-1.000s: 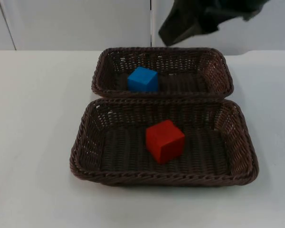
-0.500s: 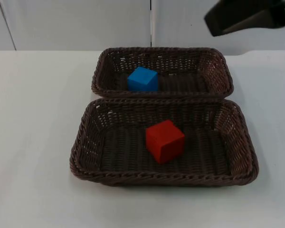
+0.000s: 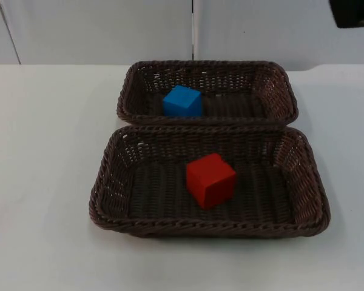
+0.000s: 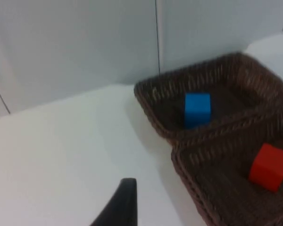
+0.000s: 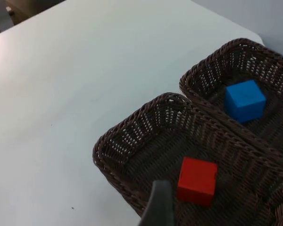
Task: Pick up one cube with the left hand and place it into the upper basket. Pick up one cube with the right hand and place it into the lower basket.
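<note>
Top view: my right arm (image 3: 353, 13) has pulled back to the upper right corner; half a second ago it hung over the far right of the upper basket (image 3: 207, 92), and a second ago over that basket's back rim. The blue cube (image 3: 182, 101) rests inside the upper basket. The red cube (image 3: 210, 180) rests inside the lower basket (image 3: 210, 180). Neither cube has shifted. I judge both placements complete and the retreat to be the closing move.

Left wrist view: my left gripper (image 4: 119, 205) waits above bare table (image 4: 61, 155), well apart from both baskets. I cannot tell whether its fingers are open.

Right wrist view: my right gripper (image 5: 159, 205) hovers high, clear of both baskets, holding nothing. Its finger spread cannot be determined.
</note>
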